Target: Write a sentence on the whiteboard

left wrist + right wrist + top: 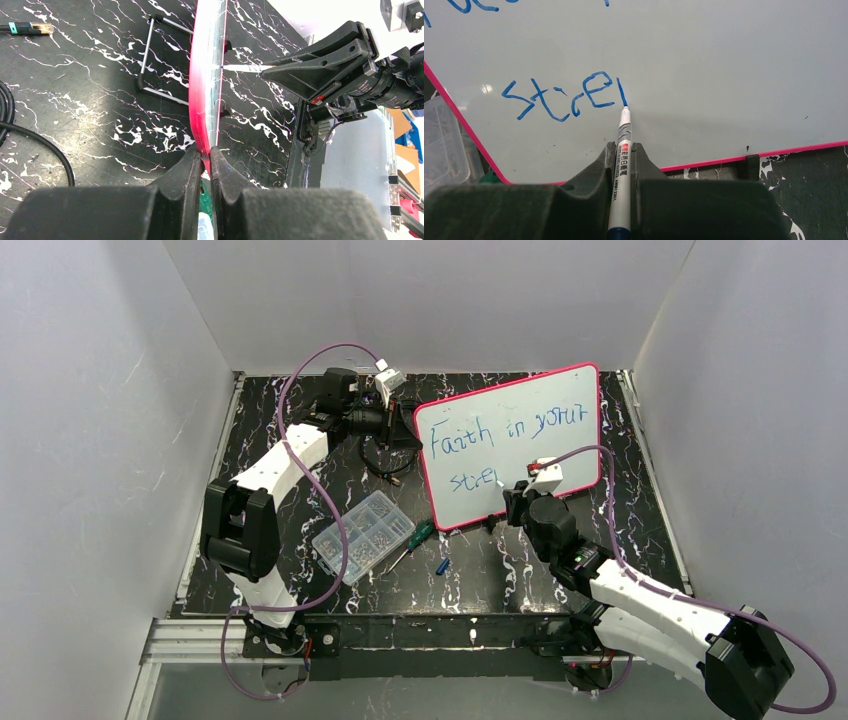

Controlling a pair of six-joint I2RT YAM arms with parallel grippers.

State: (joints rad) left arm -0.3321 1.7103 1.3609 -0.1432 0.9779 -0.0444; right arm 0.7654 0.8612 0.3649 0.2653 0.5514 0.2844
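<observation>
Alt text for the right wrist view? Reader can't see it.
The right gripper, shut on a marker, holds its tip on the whiteboard at the end of the sentence, blue handwriting reading "stre" plus one further stroke. The board's pink frame runs along the bottom, with black marbled table beyond it at lower right.

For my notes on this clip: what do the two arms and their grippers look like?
The left arm and right arm both have white shell links joined by chunky black joint housings. A thin purple cable loops loosely along each. A small white box sits at each wrist. The left gripper and right gripper have matte black, wedge-shaped fingers.
</observation>
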